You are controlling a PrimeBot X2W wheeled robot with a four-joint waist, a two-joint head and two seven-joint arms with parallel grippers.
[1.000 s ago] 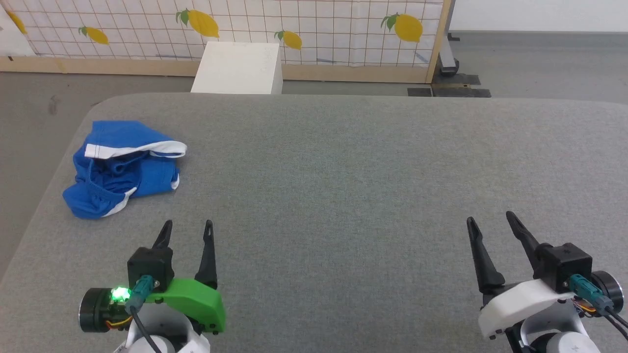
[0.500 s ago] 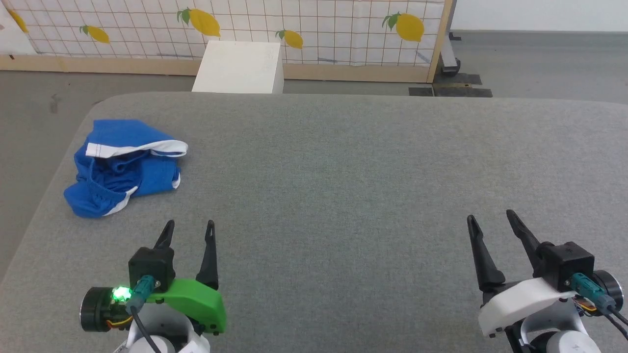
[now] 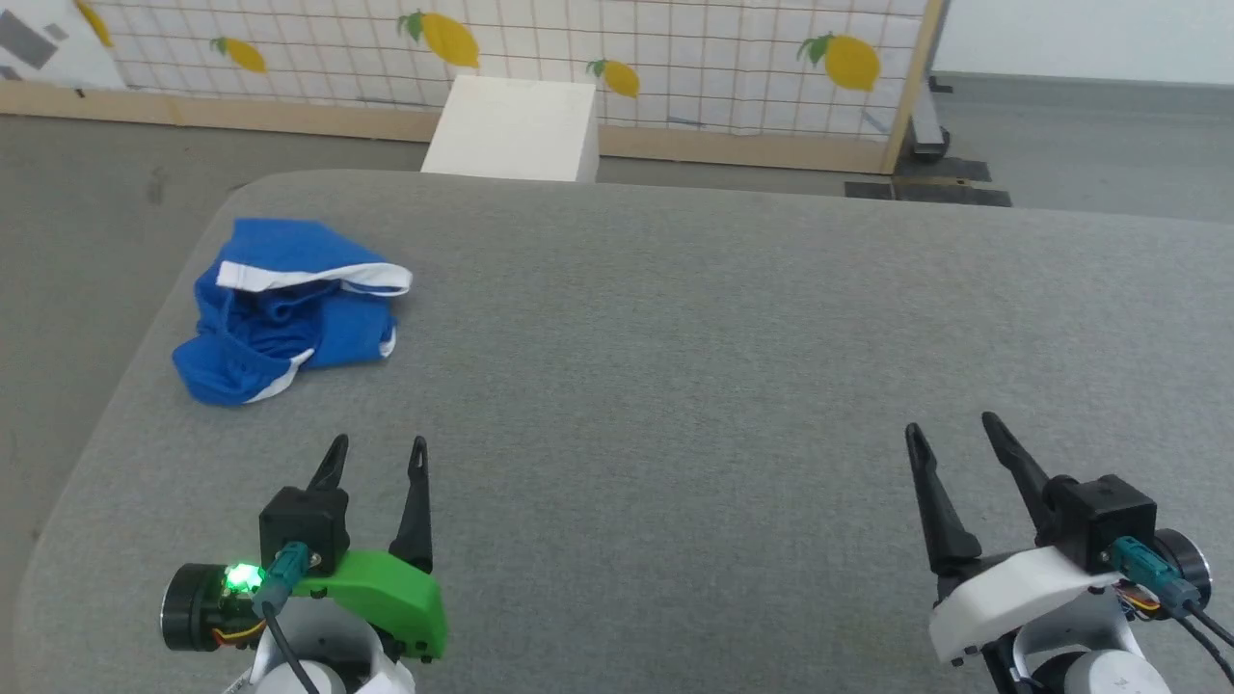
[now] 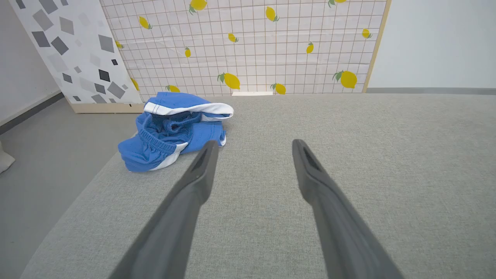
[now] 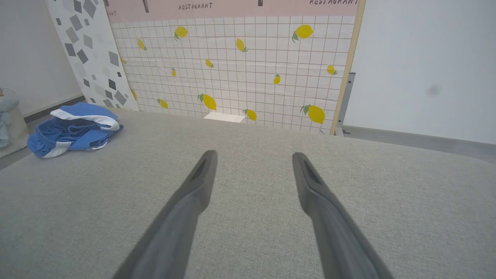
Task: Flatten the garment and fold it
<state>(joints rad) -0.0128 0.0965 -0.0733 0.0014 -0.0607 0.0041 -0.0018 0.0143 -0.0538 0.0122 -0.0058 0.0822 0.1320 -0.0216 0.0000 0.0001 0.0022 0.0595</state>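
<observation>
The garment (image 3: 289, 313), royal-blue shorts with white trim, lies crumpled in a heap near the far left corner of the grey table (image 3: 675, 318). Its elastic waistband faces me and a white-edged fold sits on top. My left gripper (image 3: 376, 451) hovers open over the near left of the table, a short way in front of the heap, holding nothing. In the left wrist view the garment (image 4: 176, 130) lies just ahead and left of the left gripper (image 4: 254, 145). My right gripper (image 3: 948, 432) stands open at the near right, far from the garment (image 5: 73, 128). The right gripper (image 5: 254, 157) is empty.
A white box (image 3: 516, 130) stands on the floor behind the table. A lemon-print tiled panel (image 3: 578, 48) with a wooden frame runs across the back. The table's left edge drops to grey floor (image 3: 67, 260) close to the heap.
The head camera has turned left, shifting the whole picture rightward. The garment has not visibly moved on the table, but both grippers have moved a little left over it.
</observation>
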